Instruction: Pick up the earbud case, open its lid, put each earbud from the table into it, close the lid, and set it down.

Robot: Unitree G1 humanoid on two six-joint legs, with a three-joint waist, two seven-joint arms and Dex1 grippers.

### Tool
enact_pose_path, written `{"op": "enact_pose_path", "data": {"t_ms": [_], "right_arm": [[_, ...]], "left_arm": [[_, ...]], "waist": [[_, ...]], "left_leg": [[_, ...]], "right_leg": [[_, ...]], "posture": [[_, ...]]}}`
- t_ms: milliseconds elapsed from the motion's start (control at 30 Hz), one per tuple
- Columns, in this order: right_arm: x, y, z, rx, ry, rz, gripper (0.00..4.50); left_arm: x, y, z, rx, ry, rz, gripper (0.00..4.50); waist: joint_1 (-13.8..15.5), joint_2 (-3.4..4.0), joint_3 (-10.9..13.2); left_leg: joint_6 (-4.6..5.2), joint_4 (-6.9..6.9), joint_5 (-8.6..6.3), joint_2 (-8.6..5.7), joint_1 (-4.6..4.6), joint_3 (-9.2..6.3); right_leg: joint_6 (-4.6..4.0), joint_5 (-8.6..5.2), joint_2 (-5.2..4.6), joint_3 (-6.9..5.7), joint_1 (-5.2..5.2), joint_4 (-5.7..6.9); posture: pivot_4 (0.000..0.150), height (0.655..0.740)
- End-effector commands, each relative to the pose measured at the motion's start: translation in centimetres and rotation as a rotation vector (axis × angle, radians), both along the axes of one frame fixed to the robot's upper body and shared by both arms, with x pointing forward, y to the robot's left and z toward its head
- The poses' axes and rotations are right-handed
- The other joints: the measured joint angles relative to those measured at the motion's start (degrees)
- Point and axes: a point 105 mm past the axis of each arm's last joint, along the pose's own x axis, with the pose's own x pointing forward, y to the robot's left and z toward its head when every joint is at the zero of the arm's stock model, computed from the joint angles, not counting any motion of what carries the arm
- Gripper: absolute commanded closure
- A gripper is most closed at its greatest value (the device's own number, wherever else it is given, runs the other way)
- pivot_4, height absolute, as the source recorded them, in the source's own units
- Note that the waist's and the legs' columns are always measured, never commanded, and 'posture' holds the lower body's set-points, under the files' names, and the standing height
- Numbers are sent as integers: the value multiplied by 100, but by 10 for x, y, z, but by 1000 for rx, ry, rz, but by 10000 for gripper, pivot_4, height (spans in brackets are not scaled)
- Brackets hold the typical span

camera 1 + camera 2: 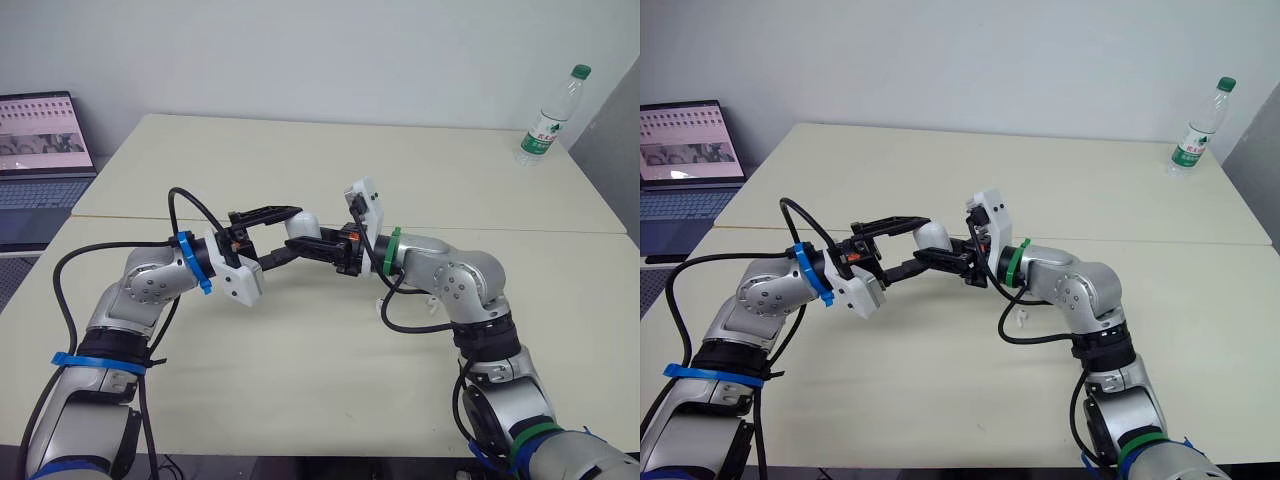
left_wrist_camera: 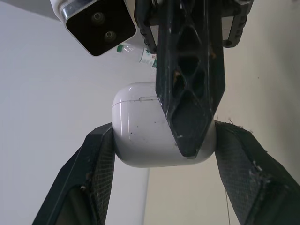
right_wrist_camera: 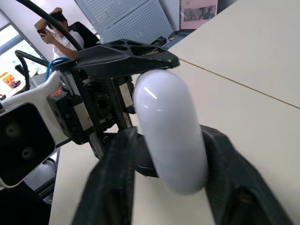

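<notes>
Above the middle of the desk [image 1: 300, 380], lifted clear of its surface, the earbud case [image 1: 303, 224] sits between the two arms, which meet there tip to tip. The left fingers [image 2: 96, 173] are narrowed onto it, one against each side of its body. The right fingers [image 3: 115, 180] come from the opposite direction and flank it across its other two faces, so both pairs appear to hold the same case at once. This crossed hold looks deliberate: the case is being handed over, with the right pair closing on it before the left pair lets go. In the left wrist view a thin seam runs near the end of the case that points away from that arm. The seam is shut, so the lid is not yet open. One right finger lies along the front of the case and over that seam. My guess is that it would have to shift clear of the seam before anything can lift. On the desk near the right arm's elbow lies a small white piece [image 1: 1022, 318], probably an earbud, well apart from the case. A water bottle [image 1: 548, 118] at the far right and a laptop [image 1: 40, 140] at the far left play no part here.
</notes>
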Motion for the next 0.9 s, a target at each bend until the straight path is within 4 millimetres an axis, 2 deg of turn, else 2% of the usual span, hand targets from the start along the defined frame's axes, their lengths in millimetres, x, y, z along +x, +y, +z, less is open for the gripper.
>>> {"op": "enact_pose_path", "data": {"t_ms": [33, 200, 333, 400, 533, 633, 700, 800, 900], "right_arm": [[-3, 2, 13, 37, -43, 23, 35846], [4, -2, 14, 42, -52, -4, 35839], [9, -6, 14, 46, -54, -24, 36325], [11, -9, 12, 43, -55, -36, 36360], [18, -15, 4, 25, -64, -82, 36361], [27, -19, -5, -134, -243, -120, 36361], [30, -21, -9, -213, -338, -130, 36362], [30, -20, -15, -286, -426, -109, 36362], [27, -16, -16, -319, -484, -81, 36362]], "left_arm": [[-2, -2, 16, -31, -58, -17, 17364], [-5, -4, 12, -31, -43, -27, 17364], [-9, -4, 10, -44, 5, -32, 4017], [-13, -4, 14, -48, 20, -34, 0], [-24, -5, 29, -57, 66, -53, 0], [-21, -2, 39, -80, 292, -11, 0], [-14, 2, 46, -94, 521, 33, 0], [-8, 7, 53, -56, 746, 65, 0], [-4, 11, 48, 22, 861, 88, 5998]], "waist": [[-1, 0, 0], [0, 0, 0], [-1, 0, 0], [-1, 0, 0], [-6, 1, 1], [-29, 2, 1], [-33, 3, 2], [-53, 4, 3], [-66, 4, 4]], "left_leg": [[0, 3, 0, 0, 0, -1], [0, 12, 0, 1, -2, -4], [0, 19, 0, 0, -4, -5], [0, 20, 0, 0, -4, -7], [0, 21, 0, 1, -4, -10], [0, 25, 0, 0, -5, -10], [0, 28, 0, -3, -2, -10], [1, 37, 1, -1, -3, -21], [1, 36, 1, -1, -3, -23]], "right_leg": [[0, 0, 0, -1, 0, 1], [0, 0, 0, -6, 0, 7], [0, 0, 0, -6, 2, 13], [0, 0, 0, -6, 2, 13], [0, 0, 0, -8, 2, 18], [0, 0, 1, -9, 3, 20], [2, -1, 3, -10, 6, 20], [4, -2, 24, -14, 8, 23], [3, -4, 49, -12, 7, 25]], "posture": [[1500, 7400], [1500, 7400], [1500, 7400], [1500, 7400], [1500, 7400], [1500, 7400], [1500, 7400], [1500, 7400], [1500, 7400]]}}
